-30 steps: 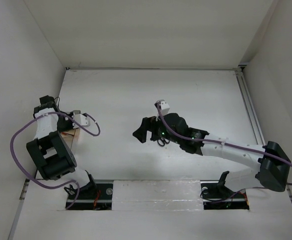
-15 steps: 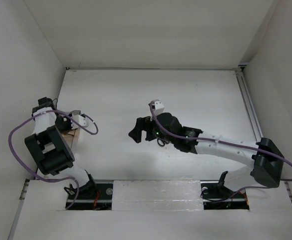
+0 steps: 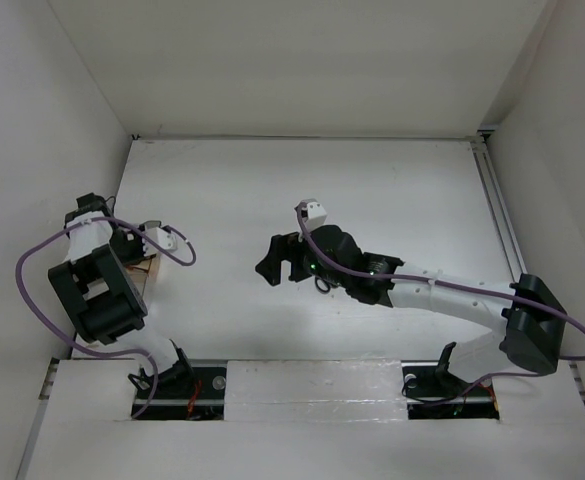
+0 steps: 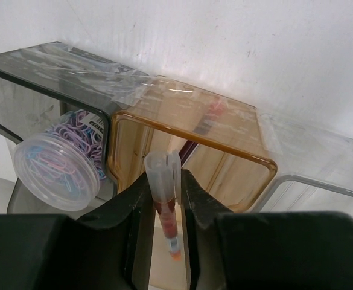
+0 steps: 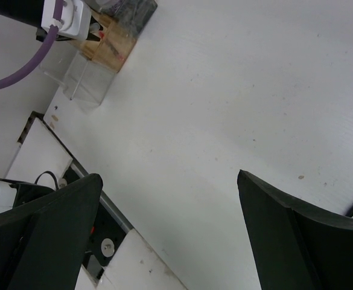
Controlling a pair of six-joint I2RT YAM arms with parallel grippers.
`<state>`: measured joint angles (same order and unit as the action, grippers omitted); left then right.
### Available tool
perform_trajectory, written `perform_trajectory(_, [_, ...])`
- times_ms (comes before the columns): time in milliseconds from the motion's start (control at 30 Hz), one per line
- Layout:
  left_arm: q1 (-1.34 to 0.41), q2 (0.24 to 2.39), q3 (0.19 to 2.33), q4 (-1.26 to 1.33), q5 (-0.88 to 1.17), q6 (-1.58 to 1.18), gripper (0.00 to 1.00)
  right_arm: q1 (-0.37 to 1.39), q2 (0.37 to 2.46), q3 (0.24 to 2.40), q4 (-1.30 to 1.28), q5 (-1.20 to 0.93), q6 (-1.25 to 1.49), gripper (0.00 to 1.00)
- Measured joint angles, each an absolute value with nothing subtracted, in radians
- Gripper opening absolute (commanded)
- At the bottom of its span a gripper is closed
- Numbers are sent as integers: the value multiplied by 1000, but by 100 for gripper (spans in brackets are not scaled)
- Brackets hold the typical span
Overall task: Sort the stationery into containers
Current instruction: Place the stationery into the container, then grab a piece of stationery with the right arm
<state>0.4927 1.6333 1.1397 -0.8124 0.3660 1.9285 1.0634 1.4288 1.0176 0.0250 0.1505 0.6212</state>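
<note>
My left gripper (image 4: 164, 181) is shut on a red pen (image 4: 163, 199) with a clear cap. It holds the pen upright over the tan box (image 4: 224, 142), which has another red pen (image 4: 207, 118) inside. The grey box (image 4: 37, 78) on the left holds a round clear tub (image 4: 58, 166) of coloured clips. The clear box (image 4: 321, 163) is on the right. In the top view the left gripper (image 3: 134, 248) is above the tan box (image 3: 146, 274). My right gripper (image 3: 272, 265) is open and empty above mid-table (image 5: 169, 175). The black scissors (image 3: 322, 284) lie partly under the right arm.
The boxes stand against the left wall; in the right wrist view they show far off at the upper left, tan box (image 5: 111, 49) and clear box (image 5: 82, 84). The table's near edge with a dark slot (image 5: 98, 248) is below the right gripper.
My right gripper has moved a little to the left, still open. My left arm has shifted slightly at the boxes, still holding the pen.
</note>
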Motion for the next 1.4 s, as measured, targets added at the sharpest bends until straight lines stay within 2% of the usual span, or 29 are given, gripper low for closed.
perform_trajectory(100, [493,1641,1140,-812,366,1925,24,1064,1429,1018,24,151,621,100])
perform_trajectory(133, [493,1641,1140,-811,366,1922,36,1064,1429,1018,23,151,621,100])
perform_trajectory(200, [493,1641,1140,-808,366,1913,45,1064,1429,1018,22,151,621,100])
perform_trajectory(500, [493,1641,1186,-843,381,1901,46,1064,1436,1019,14,152,621,100])
perform_trajectory(700, [493,1627,1276,-928,444,1895,52,1064,1460,1044,5,166,620,100])
perform_trajectory(733, [493,1622,1296,-947,456,1890,72,1064,1466,1050,1,171,620,100])
perform_trajectory(767, [493,1616,1315,-958,470,1887,100,1063,1483,1074,-20,189,623,100])
perform_trajectory(933, [493,1531,1368,-937,554,1730,100,984,1544,1147,-121,187,670,100])
perform_trajectory(1067, [493,1363,1367,-751,592,1402,100,863,1592,1176,-236,225,712,100])
perform_trajectory(1233, [478,1157,1393,-535,537,965,100,760,1665,1217,-361,253,730,100])
perform_trajectory(1400, [457,1227,1620,-628,544,801,100,677,1723,1215,-408,212,727,100])
